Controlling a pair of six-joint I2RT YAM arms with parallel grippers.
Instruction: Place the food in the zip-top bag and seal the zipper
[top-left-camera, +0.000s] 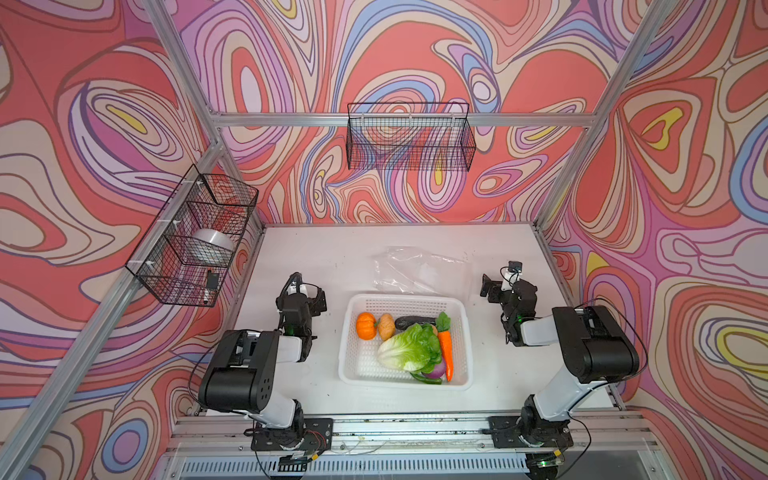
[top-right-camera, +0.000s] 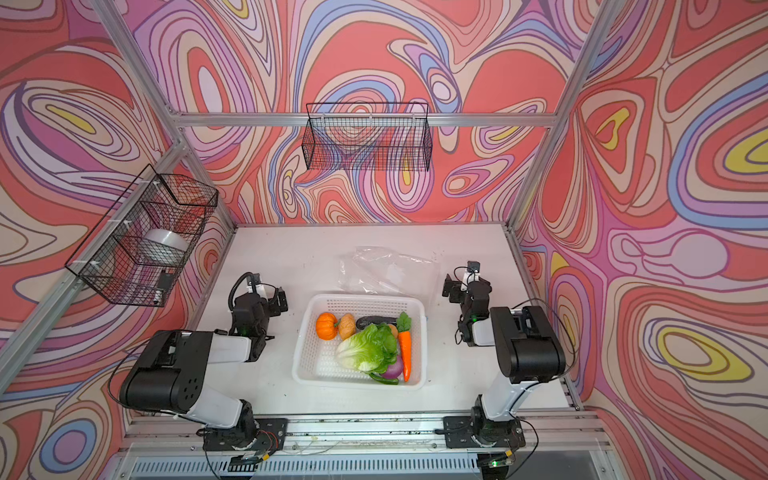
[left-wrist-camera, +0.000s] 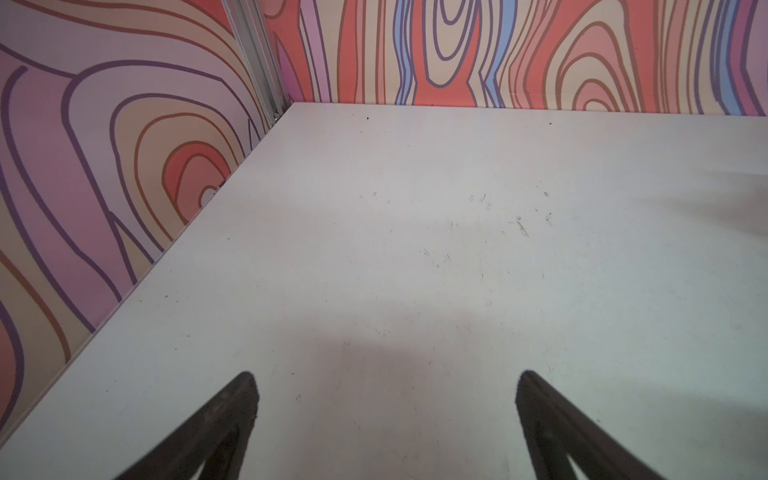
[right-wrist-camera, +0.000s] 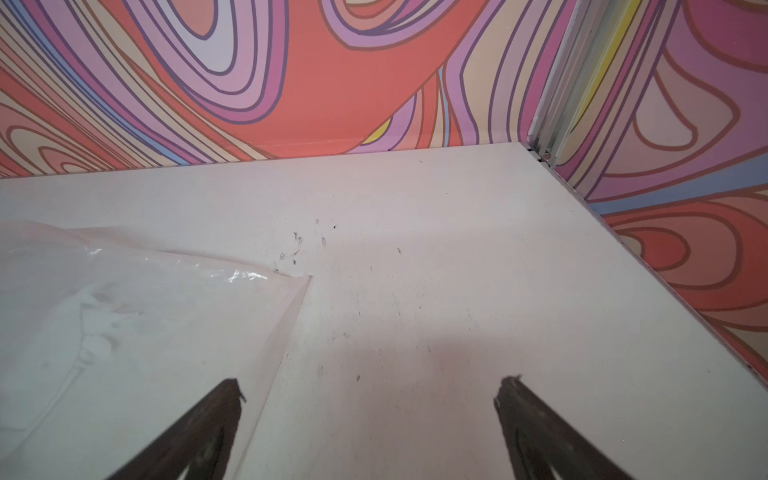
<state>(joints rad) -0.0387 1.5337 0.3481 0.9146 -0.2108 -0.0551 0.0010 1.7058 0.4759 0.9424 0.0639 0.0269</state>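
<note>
The food lies in a white basket (top-left-camera: 348, 332): pumpkin (top-left-camera: 365, 326), potato (top-left-camera: 386, 327), cucumber (top-left-camera: 413, 322), lettuce (top-left-camera: 409, 349), carrot (top-left-camera: 445, 351), onion (top-left-camera: 437, 369) and green pepper (top-left-camera: 427, 378). The clear zip-top bag (top-left-camera: 419, 270) (top-right-camera: 388, 270) lies flat just behind the basket. I cannot make out its zipper. My left gripper (top-left-camera: 313, 296) (left-wrist-camera: 386, 378) hovers open left of the basket, over bare table. To the right of the bag my right gripper (top-left-camera: 489, 289) (right-wrist-camera: 370, 383) is open and empty, with the bag's corner (right-wrist-camera: 124, 316) beside one finger.
The white table (top-left-camera: 311, 257) is walled on three sides by patterned panels and metal posts. A black wire basket (top-left-camera: 409, 137) hangs on the back wall. Another wire basket (top-left-camera: 195, 237) on the left wall holds a roll of tape.
</note>
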